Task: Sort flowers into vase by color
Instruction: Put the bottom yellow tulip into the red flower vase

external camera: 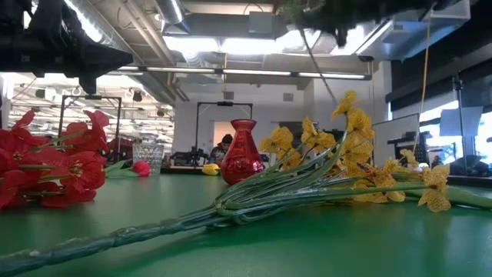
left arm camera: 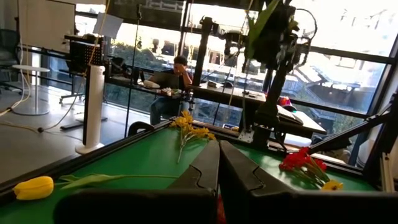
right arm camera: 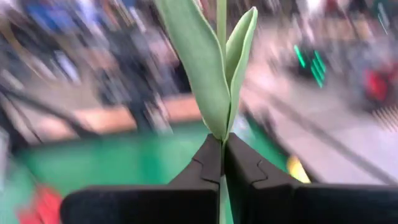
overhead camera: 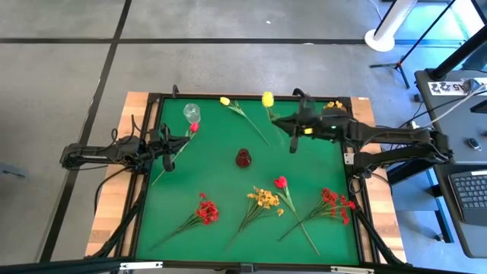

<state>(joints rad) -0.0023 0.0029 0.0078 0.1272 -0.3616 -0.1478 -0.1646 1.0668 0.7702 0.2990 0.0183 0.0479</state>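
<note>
Right pincer (overhead camera: pixel 293 144): closed on a green stem (right arm camera: pixel 222 25) with leaves, held above the bench (overhead camera: pixel 221 190), near its far edge
Yellow tulip (overhead camera: pixel 268 100): just beyond the right pincer, by the far edge; it tops the held stem
Left pincer (overhead camera: pixel 169 156): fingers pressed together, over the bench's left side; a red tulip (overhead camera: pixel 194 127) and clear glass (overhead camera: pixel 191 113) lie just beyond it
Red vase (overhead camera: pixel 243 157): between the two pincers, mid-bench
Other flowers (overhead camera: pixel 263 199): red and yellow sprays along the near edge, well apart from both pincers
</note>
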